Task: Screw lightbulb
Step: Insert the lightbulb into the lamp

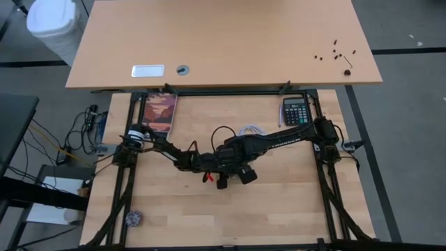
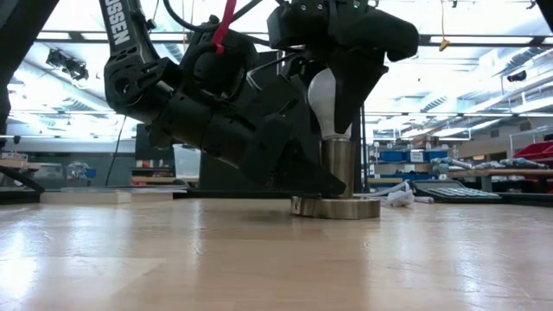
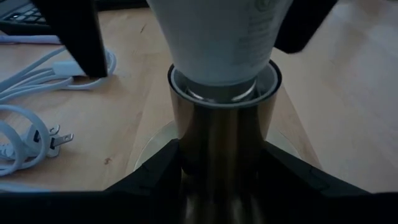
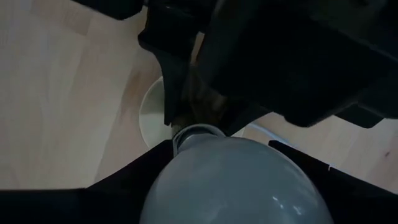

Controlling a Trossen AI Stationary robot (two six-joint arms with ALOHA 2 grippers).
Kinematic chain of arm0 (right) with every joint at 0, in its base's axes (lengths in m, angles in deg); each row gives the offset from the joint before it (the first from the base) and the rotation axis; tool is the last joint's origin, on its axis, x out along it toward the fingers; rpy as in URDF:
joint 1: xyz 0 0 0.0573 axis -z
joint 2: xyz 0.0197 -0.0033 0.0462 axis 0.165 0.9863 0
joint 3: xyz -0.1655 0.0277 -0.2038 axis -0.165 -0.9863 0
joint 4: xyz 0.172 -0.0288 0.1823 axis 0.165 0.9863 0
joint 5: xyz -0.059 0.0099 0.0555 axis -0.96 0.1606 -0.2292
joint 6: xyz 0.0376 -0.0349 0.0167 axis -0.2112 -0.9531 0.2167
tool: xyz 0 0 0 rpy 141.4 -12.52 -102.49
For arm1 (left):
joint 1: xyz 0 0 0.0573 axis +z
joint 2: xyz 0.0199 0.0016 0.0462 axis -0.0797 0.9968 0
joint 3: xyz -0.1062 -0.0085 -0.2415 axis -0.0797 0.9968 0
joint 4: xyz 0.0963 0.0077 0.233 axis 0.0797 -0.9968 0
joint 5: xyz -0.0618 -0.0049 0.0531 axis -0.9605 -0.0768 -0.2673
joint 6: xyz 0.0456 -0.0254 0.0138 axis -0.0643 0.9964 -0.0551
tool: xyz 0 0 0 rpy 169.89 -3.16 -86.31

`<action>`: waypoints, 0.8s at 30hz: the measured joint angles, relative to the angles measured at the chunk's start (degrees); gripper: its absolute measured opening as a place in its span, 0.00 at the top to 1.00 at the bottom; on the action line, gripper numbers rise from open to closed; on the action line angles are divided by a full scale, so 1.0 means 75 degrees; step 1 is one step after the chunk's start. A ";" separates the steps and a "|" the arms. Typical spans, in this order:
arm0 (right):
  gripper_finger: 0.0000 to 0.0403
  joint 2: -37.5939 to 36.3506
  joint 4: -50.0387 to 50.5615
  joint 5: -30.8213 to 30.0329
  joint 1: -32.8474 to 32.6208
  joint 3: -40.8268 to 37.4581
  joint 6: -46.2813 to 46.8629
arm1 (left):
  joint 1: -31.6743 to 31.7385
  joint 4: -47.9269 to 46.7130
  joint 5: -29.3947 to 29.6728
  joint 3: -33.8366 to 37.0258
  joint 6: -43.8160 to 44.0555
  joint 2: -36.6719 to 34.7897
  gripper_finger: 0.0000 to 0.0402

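Up close, my right gripper (image 2: pixel 333 95) is clamped on the lightbulb (image 2: pixel 324 99), whose base sits in the socket (image 2: pixel 337 186). Left gripper (image 3: pixel 221 180) pinches the socket barrel, probably so it won't spin while I twist.

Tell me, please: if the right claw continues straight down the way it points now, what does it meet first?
Probably the socket. The right claw holds the lightbulb upright directly above it, its base apparently already in the socket mouth.
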 joint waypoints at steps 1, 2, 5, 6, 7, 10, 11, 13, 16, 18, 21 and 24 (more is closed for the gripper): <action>0.34 -0.0002 0.0031 0.0002 -0.0001 0.0002 -0.0050 | 0.0000 -0.0002 0.0000 0.0000 -0.0002 0.0000 0.52; 0.33 -0.0002 0.0063 -0.0001 -0.0032 0.0002 -0.0096 | 0.0000 -0.0011 0.0000 0.0000 -0.0002 0.0000 0.52; 0.31 -0.0002 0.0217 -0.0033 -0.0099 0.0002 -0.0317 | 0.0000 -0.0028 -0.0001 0.0000 -0.0005 0.0000 0.52; 0.31 -0.0002 0.0276 -0.0033 -0.0129 0.0002 -0.0378 | 0.0000 -0.0029 -0.0002 0.0000 -0.0005 0.0000 0.52; 0.31 -0.0002 0.0303 -0.0047 -0.0148 0.0002 -0.0414 | 0.0000 -0.0029 -0.0004 0.0000 -0.0009 0.0000 0.52; 0.34 -0.0002 0.0310 -0.0047 -0.0192 0.0002 -0.0532 | -0.0006 -0.0032 -0.0005 0.0000 -0.0014 0.0000 0.52; 0.35 -0.0002 0.0310 -0.0047 -0.0203 0.0002 -0.0632 | -0.0006 -0.0032 -0.0006 0.0000 -0.0014 0.0000 0.52; 0.35 -0.0002 0.0296 -0.0077 -0.0236 0.0002 -0.0828 | -0.0003 -0.0032 -0.0005 0.0000 -0.0013 0.0000 0.52; 0.34 -0.0002 0.0166 -0.0258 -0.0277 0.0002 -0.0987 | -0.0003 -0.0041 -0.0003 0.0000 -0.0011 0.0000 0.52; 0.31 -0.0002 0.0033 -0.0263 -0.0283 0.0002 -0.1062 | -0.0003 -0.0041 0.0000 0.0000 -0.0011 0.0000 0.52; 0.31 -0.0002 0.0017 -0.0270 -0.0282 0.0005 -0.1229 | 0.0000 -0.0041 0.0001 0.0000 -0.0014 0.0000 0.52; 0.33 -0.0002 0.0019 -0.0264 -0.0286 0.0005 -0.1514 | 0.0000 -0.0041 0.0003 0.0003 -0.0011 0.0000 0.52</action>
